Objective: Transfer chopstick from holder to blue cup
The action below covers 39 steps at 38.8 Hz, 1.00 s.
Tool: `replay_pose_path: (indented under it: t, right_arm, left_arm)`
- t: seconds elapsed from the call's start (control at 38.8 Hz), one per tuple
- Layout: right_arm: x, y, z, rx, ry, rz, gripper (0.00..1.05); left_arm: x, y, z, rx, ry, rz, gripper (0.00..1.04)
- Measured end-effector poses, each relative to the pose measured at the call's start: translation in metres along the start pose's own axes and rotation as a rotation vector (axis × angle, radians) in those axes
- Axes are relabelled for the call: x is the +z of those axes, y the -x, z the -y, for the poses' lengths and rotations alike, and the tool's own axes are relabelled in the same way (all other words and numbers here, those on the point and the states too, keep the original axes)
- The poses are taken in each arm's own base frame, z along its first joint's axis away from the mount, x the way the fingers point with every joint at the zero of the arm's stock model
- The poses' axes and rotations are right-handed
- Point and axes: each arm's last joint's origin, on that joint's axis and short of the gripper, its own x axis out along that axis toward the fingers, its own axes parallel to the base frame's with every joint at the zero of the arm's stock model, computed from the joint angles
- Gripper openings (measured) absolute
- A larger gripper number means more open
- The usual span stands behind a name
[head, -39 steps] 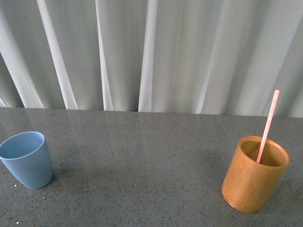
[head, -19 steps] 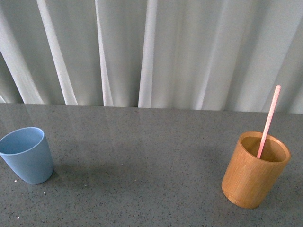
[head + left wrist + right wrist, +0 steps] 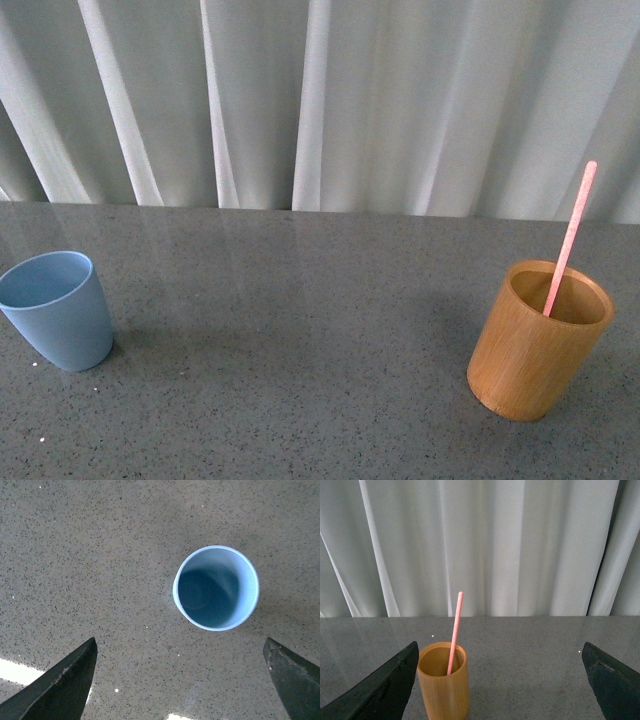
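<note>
The light blue cup (image 3: 57, 310) stands upright and empty at the left of the grey table. The orange-brown wooden holder (image 3: 535, 345) stands at the right, with the pale pink chopstick (image 3: 572, 235) leaning in it and sticking well above its rim. Neither arm shows in the front view. My left gripper (image 3: 180, 642) is open and hangs above the table, looking down into the blue cup (image 3: 216, 587), which lies just beyond its fingertips. My right gripper (image 3: 500, 645) is open and empty, some way short of the holder (image 3: 443, 685) and the chopstick (image 3: 455, 630).
A white pleated curtain (image 3: 320, 100) hangs behind the table's far edge. The speckled grey tabletop (image 3: 290, 340) stretches between the two cups.
Both cups sit a little higher in the front view than before, as if the view had tilted. The chopstick still stands in the holder.
</note>
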Motion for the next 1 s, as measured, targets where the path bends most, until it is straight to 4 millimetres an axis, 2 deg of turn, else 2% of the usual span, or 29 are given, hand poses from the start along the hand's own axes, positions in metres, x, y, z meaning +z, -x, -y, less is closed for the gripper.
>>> replay_pose_path:
  t: [0.18, 0.39, 0.57, 1.0]
  right_arm:
    - [0.000, 0.000, 0.000, 0.000, 0.000, 0.000, 0.95]
    - [0.000, 0.000, 0.000, 0.000, 0.000, 0.000, 0.95]
    - [0.000, 0.000, 0.000, 0.000, 0.000, 0.000, 0.95]
    - [0.000, 0.000, 0.000, 0.000, 0.000, 0.000, 0.95]
  left_arm:
    - [-0.002, -0.027, 0.003, 0.015, 0.000, -0.043, 0.98]
    - [0.007, -0.055, 0.007, 0.041, -0.002, -0.059, 0.98]
    - [0.011, -0.076, 0.002, 0.068, 0.010, -0.083, 0.98]
    - [0.017, -0.103, -0.007, 0.105, 0.028, -0.115, 0.98]
